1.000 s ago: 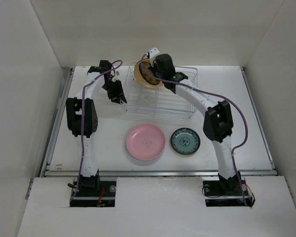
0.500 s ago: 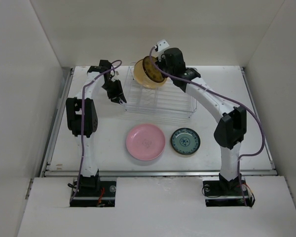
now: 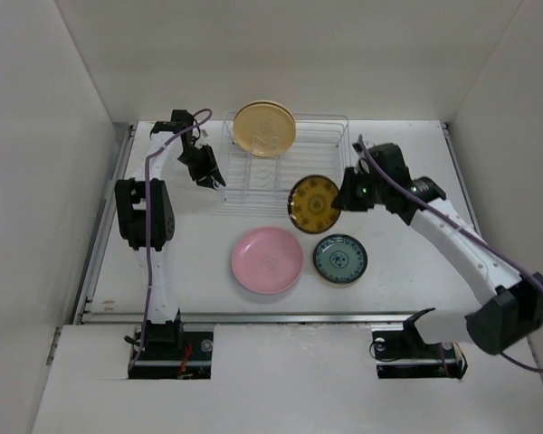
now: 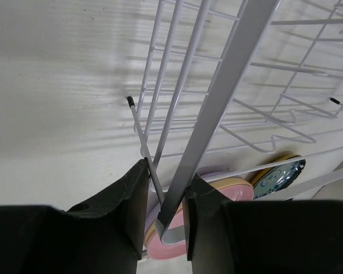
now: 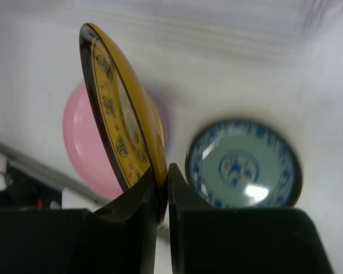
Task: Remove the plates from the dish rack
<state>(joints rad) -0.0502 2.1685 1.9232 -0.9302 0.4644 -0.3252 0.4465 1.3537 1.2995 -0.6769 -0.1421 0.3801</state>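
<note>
The wire dish rack (image 3: 330, 154) stands at the back middle of the table. A yellow-cream plate (image 3: 264, 128) stands upright in its back left. My right gripper (image 3: 342, 201) is shut on the rim of the brown-gold patterned plate (image 3: 313, 203) and holds it tilted in the air in front of the rack. In the right wrist view the plate (image 5: 123, 125) hangs above the pink plate (image 5: 83, 145) and the teal plate (image 5: 243, 165). My left gripper (image 3: 214, 181) is shut on the rack's left rim (image 4: 217, 91).
The pink plate (image 3: 267, 260) lies on the table in front of the rack. In the left wrist view (image 4: 217, 191) yellow and lavender edges show under it. The teal plate (image 3: 339, 259) lies to its right. White walls close in the table.
My right arm has carried the brown-gold plate out of the rack's back left, forward and to the right. The yellow-cream plate now shows in the rack. The left gripper has hardly moved.
</note>
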